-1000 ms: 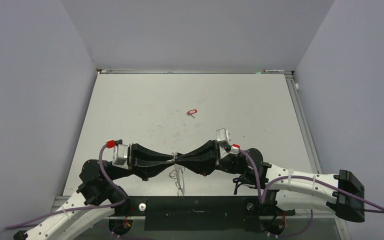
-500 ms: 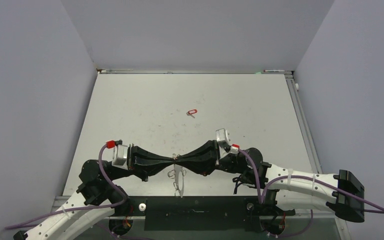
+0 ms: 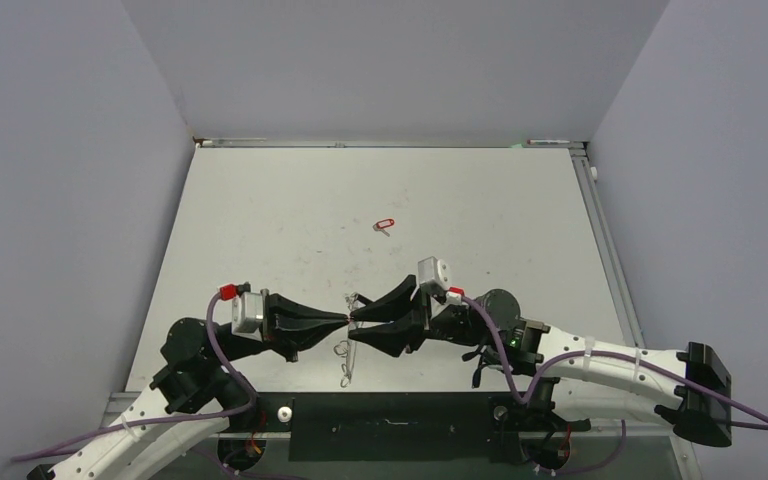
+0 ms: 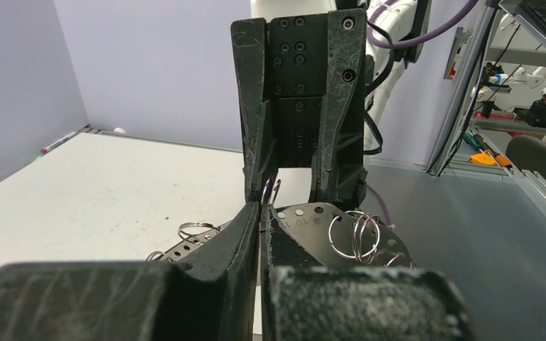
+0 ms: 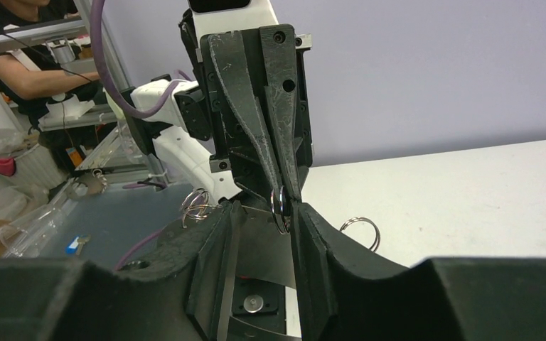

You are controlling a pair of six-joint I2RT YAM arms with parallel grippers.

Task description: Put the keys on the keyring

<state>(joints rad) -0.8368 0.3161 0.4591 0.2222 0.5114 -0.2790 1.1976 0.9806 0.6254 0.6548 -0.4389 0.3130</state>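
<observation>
The keyring (image 3: pixel 345 362), a flat pale hoop with wire loops on its rim, hangs tilted below my left gripper (image 3: pixel 346 318). In the left wrist view my left gripper (image 4: pixel 261 211) is shut on one wire loop (image 4: pixel 271 192) at the keyring's (image 4: pixel 311 219) rim. My right gripper (image 3: pixel 353 324) is open, one jaw on each side of the left fingertips. In the right wrist view my right gripper (image 5: pixel 261 217) holds nothing, and the pinched loop (image 5: pixel 281 207) and the keyring (image 5: pixel 259 243) lie between its jaws. The red-tagged key (image 3: pixel 384 225) lies on the table mid-way back. The dark grey key shows partly at the keyring's back end.
The white table (image 3: pixel 460 200) is walled at the left, right and back. The black base rail (image 3: pixel 390 412) runs along the near edge, just below the hanging keyring.
My right gripper has opened and let go where both grippers met. The keyring has swung and now hangs from the left gripper alone.
</observation>
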